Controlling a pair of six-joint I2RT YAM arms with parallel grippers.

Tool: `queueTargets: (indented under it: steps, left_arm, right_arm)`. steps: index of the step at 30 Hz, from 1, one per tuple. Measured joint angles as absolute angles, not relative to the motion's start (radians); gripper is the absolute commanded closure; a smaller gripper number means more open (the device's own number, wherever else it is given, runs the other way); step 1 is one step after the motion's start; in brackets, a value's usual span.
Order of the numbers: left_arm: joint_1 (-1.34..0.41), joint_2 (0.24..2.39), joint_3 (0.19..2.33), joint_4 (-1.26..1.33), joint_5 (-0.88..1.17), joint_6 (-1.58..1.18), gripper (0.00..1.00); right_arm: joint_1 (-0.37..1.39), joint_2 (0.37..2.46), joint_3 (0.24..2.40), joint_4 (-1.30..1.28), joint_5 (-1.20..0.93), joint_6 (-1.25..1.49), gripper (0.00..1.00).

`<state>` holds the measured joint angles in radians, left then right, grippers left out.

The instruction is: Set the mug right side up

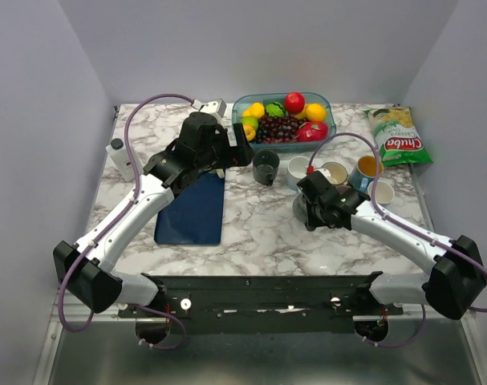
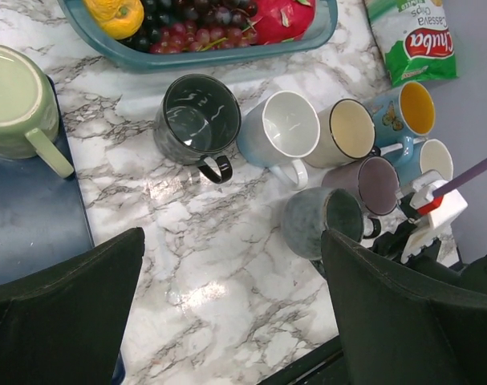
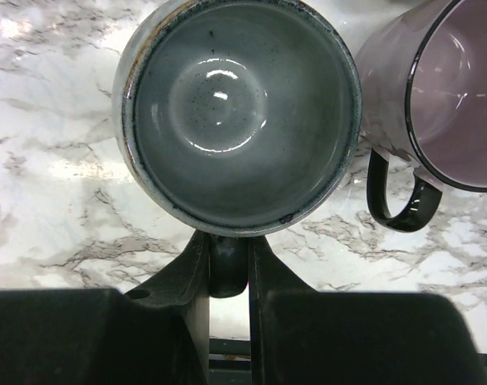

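The left gripper point(image 1: 241, 151) hangs just left of the teal plastic fruit tub point(image 1: 330, 112), its jaws spread wide and holding nothing. In front of that tub, the speckled grey glazed ceramic mug point(image 3: 239, 104) sits mouth up. The right gripper point(image 3: 229, 269) has its jaws narrowed tightly onto the mug's handle.

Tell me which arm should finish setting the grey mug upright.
Right: the right tool is shut on the grey mug at its handle; the left tool is open, empty, farther away.
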<state>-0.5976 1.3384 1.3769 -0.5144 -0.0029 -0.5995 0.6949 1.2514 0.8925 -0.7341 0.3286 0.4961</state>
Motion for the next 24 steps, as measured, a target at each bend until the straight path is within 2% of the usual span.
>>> queueTargets:
  steps: [17, 18, 19, 21, 22, 24]
  left_arm:
    - [-0.590, 1.352, 1.366, -0.519, 0.012, -0.595, 0.01]
    - [-0.588, 1.353, 1.364, -0.519, 0.012, -0.595, 0.01]
    - [-0.588, 1.354, 1.364, -0.519, 0.012, -0.595, 0.01]
    - [-0.585, 1.356, 1.364, -0.519, 0.012, -0.595, 0.01]
    - [-0.583, 1.358, 1.364, -0.519, 0.012, -0.595, 0.01]
    - [-0.582, 1.361, 1.364, -0.522, 0.012, -0.595, 0.01]
  right_arm:
    - [0.714, 1.374, 0.868, -0.651, 0.415, 0.523, 0.99]
    - [0.715, 1.377, 0.868, -0.649, 0.418, 0.523, 0.97]
    - [0.718, 1.380, 0.868, -0.648, 0.421, 0.523, 0.82]
    - [0.722, 1.385, 0.870, -0.647, 0.426, 0.523, 0.68]
    - [0.724, 1.387, 0.871, -0.646, 0.428, 0.522, 0.53]
    - [0.723, 1.393, 0.870, -0.629, 0.429, 0.528, 0.44]
